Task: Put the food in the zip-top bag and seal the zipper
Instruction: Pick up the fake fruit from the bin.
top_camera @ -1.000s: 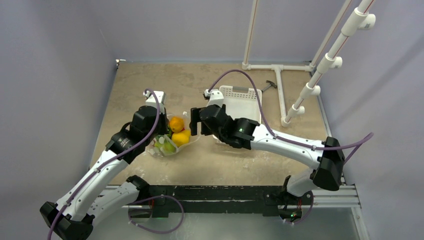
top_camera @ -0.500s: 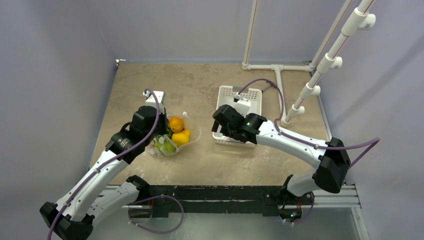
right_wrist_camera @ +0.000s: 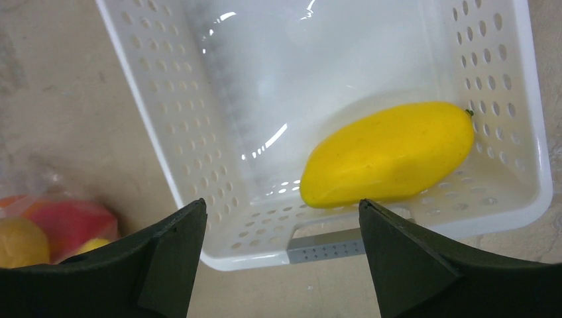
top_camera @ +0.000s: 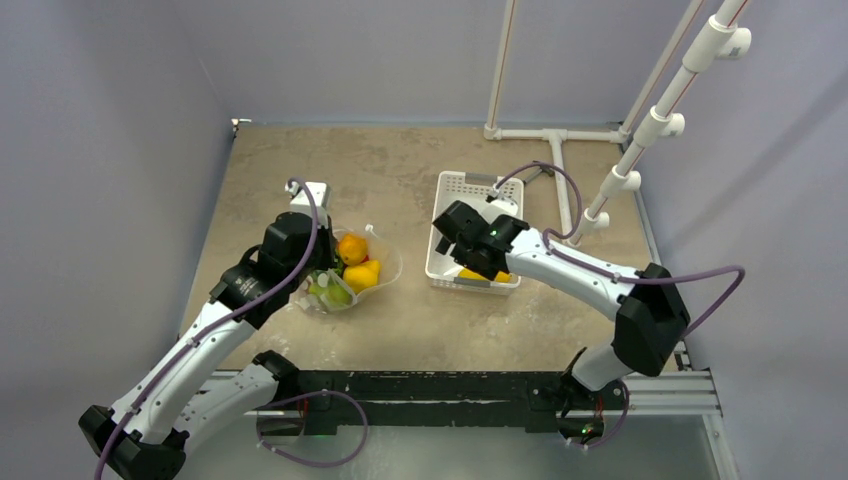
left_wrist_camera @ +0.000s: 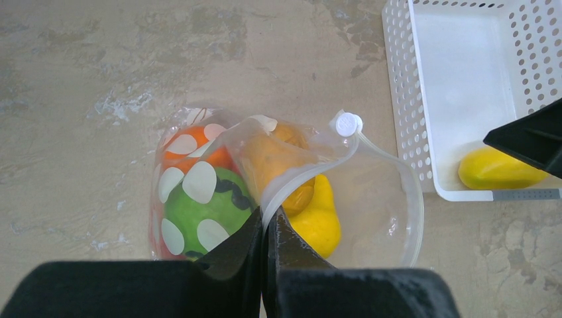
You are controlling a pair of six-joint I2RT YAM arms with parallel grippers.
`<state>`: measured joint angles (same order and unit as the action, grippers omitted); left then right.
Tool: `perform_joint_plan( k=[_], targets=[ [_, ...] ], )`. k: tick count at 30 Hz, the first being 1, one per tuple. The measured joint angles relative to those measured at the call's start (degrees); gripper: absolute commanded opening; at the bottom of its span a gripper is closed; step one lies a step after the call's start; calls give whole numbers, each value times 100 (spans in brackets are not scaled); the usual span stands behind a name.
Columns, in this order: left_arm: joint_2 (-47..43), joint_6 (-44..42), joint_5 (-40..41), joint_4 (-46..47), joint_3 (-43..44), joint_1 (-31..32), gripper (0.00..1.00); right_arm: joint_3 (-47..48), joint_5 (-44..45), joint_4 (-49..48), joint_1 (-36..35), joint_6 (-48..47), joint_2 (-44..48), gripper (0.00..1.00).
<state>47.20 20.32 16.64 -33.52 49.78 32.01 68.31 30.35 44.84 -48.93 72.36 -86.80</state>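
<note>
**A:** What have the left fingers [left_wrist_camera: 265, 228] got?

**B:** They are pressed shut on the edge of the bag [left_wrist_camera: 391, 225] at its mouth. The clear film runs straight in between the two tips.

**A:** And past them?

**B:** The bag lies on the desk [left_wrist_camera: 119, 73] just ahead of the tips, and its mouth gapes open to their right. Inside, ahead and left of the tips, sits a green striped fruit [left_wrist_camera: 199, 215] with an orange-red piece [left_wrist_camera: 189, 149] beyond it. Straight ahead is an orange fruit [left_wrist_camera: 281, 165], and just right of the tips a yellow fruit [left_wrist_camera: 321, 225]. The zipper [left_wrist_camera: 396, 167] curves round the open mouth, with its white slider [left_wrist_camera: 347, 124] at the far end.

**A:** What stands between the bag and the right side?

**B:** The perforated wall of a white basket [right_wrist_camera: 166, 126]. It stands apart from the bag, with bare desk between them.

**A:** And the right fingers [top_camera: 450, 238]?

**B:** They are spread wide, holding nothing, and hang over the basket's near end. A long yellow fruit [right_wrist_camera: 388, 152] lies on the basket floor ahead of them, nearer the right-hand tip and touching neither. The basket's near rim runs across between the two tips.

**A:** Further right?

**B:** A white pipe frame [top_camera: 561, 185] stands on the desk beyond the basket, well apart from both pairs of fingers.
</note>
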Motion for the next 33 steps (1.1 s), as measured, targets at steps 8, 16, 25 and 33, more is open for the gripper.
perform_joint_plan(
  k=[8,16,25,33],
  targets=[
    [-20,0,-13,-2,0,0,0,-22,-11,59,120,131,-369,84],
    [-22,0,-44,-2,0,0,0,-90,-81,57,210,138,-367,84],
    [-50,0,-61,-2,-2,0,0,-315,-203,59,262,92,-367,84],
    [-55,0,-83,-2,-2,0,0,-435,-127,-9,396,79,-442,83]
  ],
)
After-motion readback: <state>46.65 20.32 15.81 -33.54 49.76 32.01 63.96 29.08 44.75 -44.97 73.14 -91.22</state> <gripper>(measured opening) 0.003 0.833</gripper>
